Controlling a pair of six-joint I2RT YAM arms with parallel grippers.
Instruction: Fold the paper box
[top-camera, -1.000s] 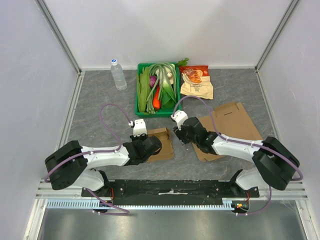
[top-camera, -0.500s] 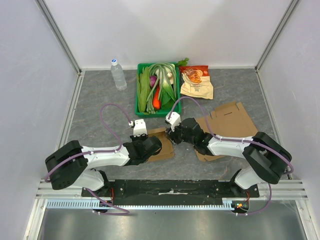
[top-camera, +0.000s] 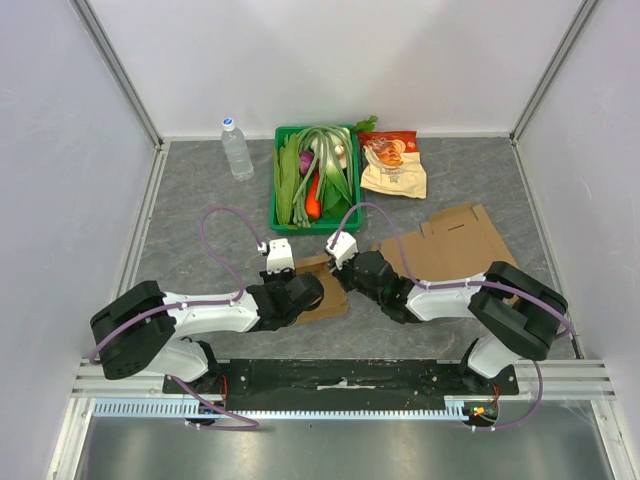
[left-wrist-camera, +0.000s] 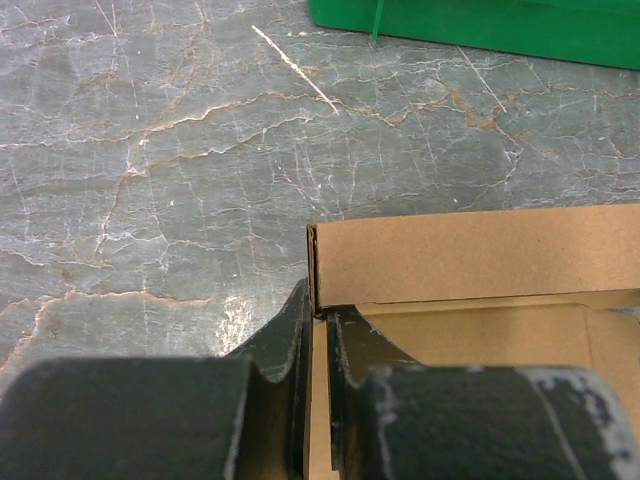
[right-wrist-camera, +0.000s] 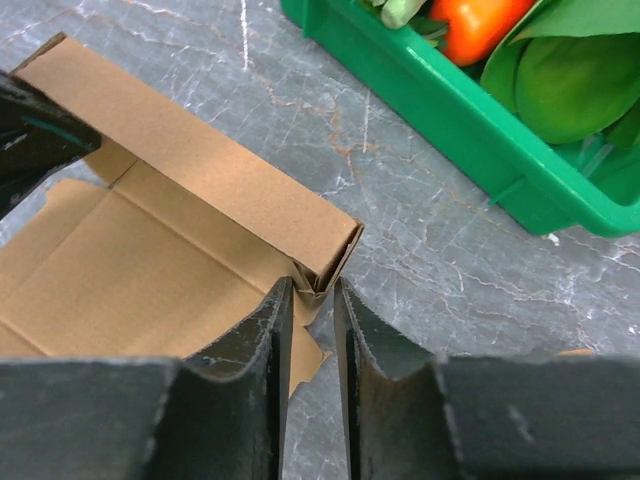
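Grey counter (top-camera: 200, 180) carries the paper box (top-camera: 331, 303) at centre frame, below a green crate (top-camera: 275, 200). Its raised wall is clamped at one end by the left pincer (left-wrist-camera: 318, 315) and straddled at the other corner by the right pincer (right-wrist-camera: 311, 295).

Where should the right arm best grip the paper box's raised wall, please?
The raised wall of the paper box is thin and upright: straddle its free corner with the fingers from the open inner side; the left gripper pinches the other end.
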